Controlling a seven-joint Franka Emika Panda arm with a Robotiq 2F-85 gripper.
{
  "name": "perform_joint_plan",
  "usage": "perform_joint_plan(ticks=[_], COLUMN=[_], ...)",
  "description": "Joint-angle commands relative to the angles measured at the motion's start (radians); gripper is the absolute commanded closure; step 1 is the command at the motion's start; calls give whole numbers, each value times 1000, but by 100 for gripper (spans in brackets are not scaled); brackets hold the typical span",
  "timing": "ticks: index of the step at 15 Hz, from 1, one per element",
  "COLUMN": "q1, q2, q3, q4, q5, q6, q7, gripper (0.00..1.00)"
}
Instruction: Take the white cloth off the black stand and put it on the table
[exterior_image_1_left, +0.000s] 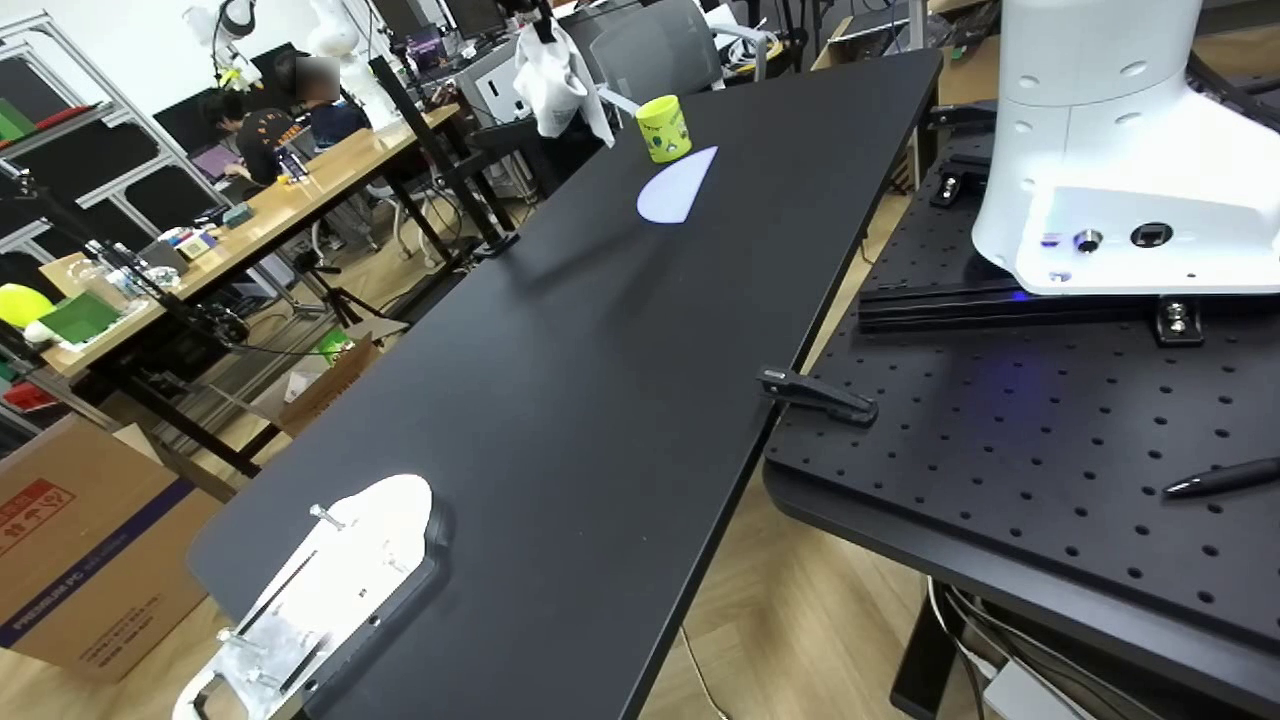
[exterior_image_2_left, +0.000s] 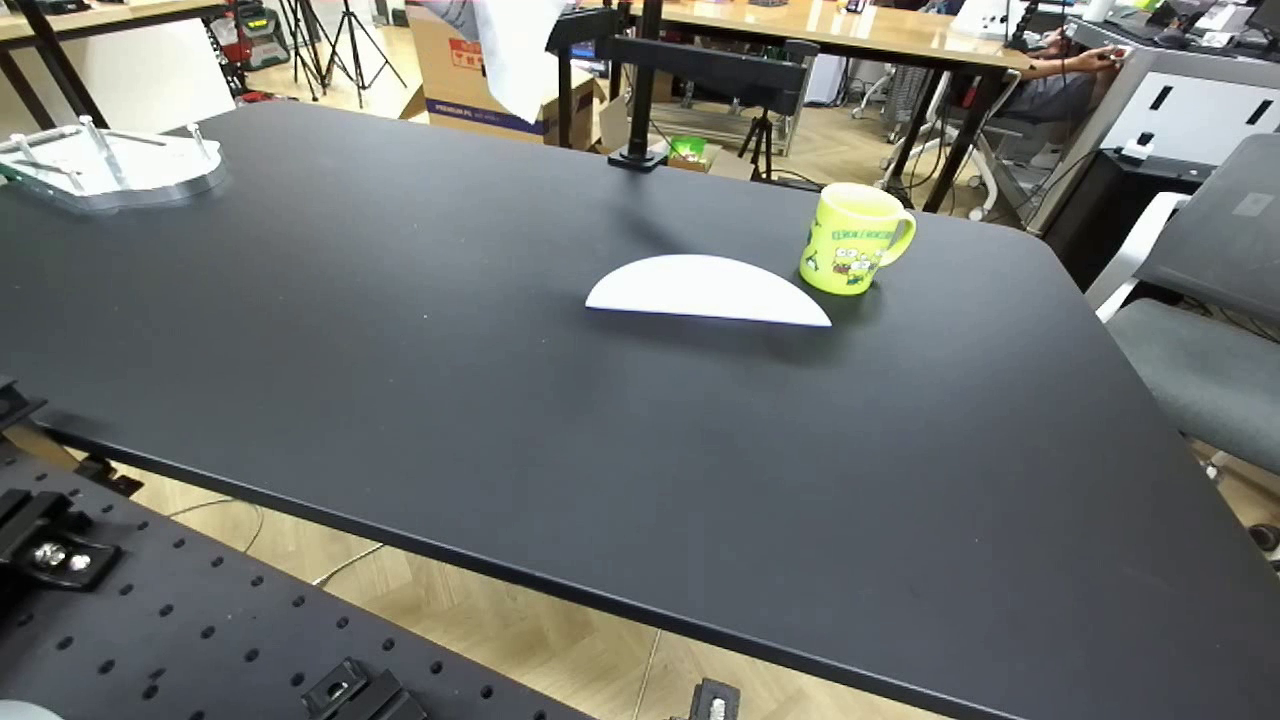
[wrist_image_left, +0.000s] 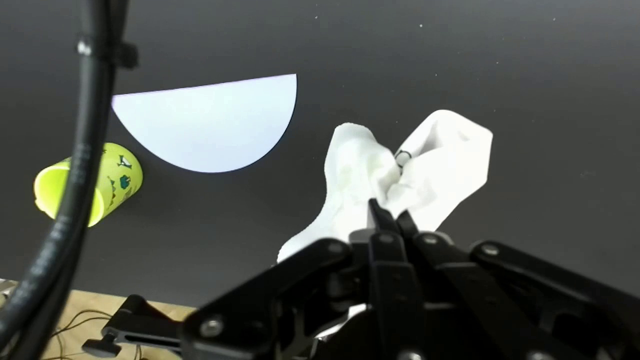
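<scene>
The crumpled white cloth (wrist_image_left: 365, 175) hangs from the black two-fingered gripper (wrist_image_left: 391, 212), pinched between its fingertips above the flat black table (exterior_image_2_left: 500, 400). Removal from the black post-and-crossbar stand (exterior_image_2_left: 648, 70) appears complete; lowering and release onto the tabletop remain.

One table (exterior_image_1_left: 600, 440), carrying one lime mug (exterior_image_2_left: 843, 243), one white half-disc (exterior_image_2_left: 705, 287) and one white pegged plate (exterior_image_1_left: 370, 545); pegs (exterior_image_1_left: 327, 517) too unclear to count. One white cloth (wrist_image_left: 447, 167). One hand (wrist_image_left: 390, 210), two fingertips (wrist_image_left: 382, 217). One black stand (exterior_image_2_left: 643, 95) at table edge. Nearby: one grey chair (exterior_image_2_left: 1215, 235), one perforated black board (exterior_image_1_left: 1000, 455), one pen (exterior_image_1_left: 1225, 478) on it, one white robot base (exterior_image_1_left: 1090, 150).
</scene>
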Motion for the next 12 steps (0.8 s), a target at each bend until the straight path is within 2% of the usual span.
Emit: perform_joint_plan(ticks=[1,7,12], q1=[-12,-102,-144], q2=[-146,-239,-163], q3=[-28,-72,-104], q4=[-76,-143,-148], q5=[-4,-6,15], q6=[15,97,159], q7=[54,188,213], gripper=[99,99,99])
